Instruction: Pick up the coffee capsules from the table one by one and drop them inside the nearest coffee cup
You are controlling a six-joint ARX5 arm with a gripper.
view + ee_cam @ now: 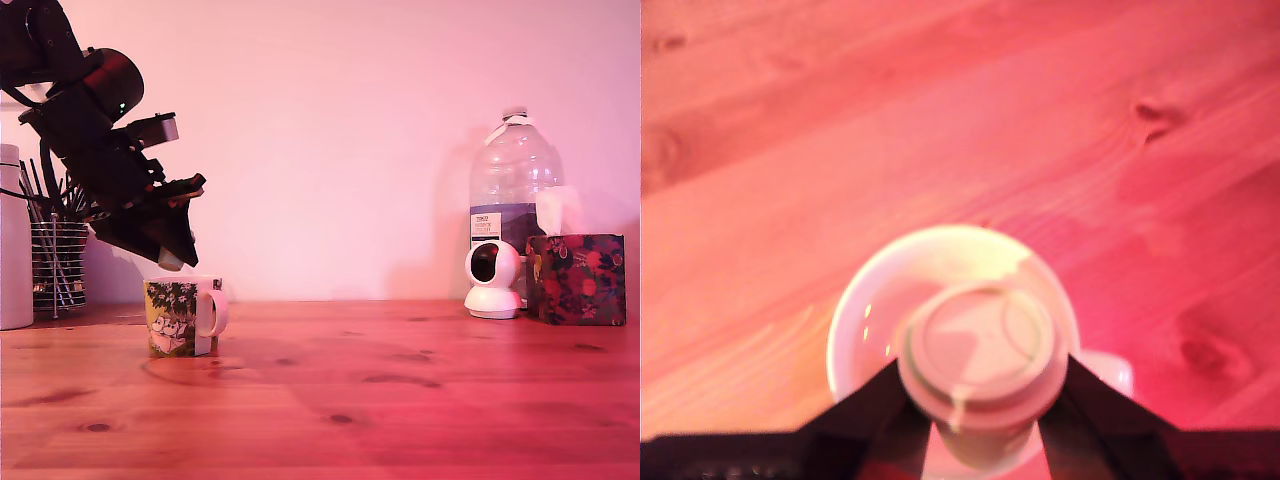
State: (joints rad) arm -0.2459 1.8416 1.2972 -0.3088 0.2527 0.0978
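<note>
The coffee cup (pixel 180 317), a white mug with a green and yellow cartoon print, stands on the wooden table (pixel 400 390) at the exterior view's left. My gripper (pixel 172 262) hangs just above its rim, shut on a pale coffee capsule (pixel 170 263). In the wrist view the capsule (pixel 978 350) shows its round flat end between the dark fingers (pixel 872 415), directly over the mug's open mouth (pixel 880 310). The mug's handle (pixel 1110 370) pokes out beside one finger.
At the exterior view's far left stand a tall white cylinder (pixel 14 240) and a wire holder of utensils (pixel 58 262). At the right are a white camera (pixel 493 280), a large water bottle (pixel 514 190) and a floral tissue box (pixel 576 278).
</note>
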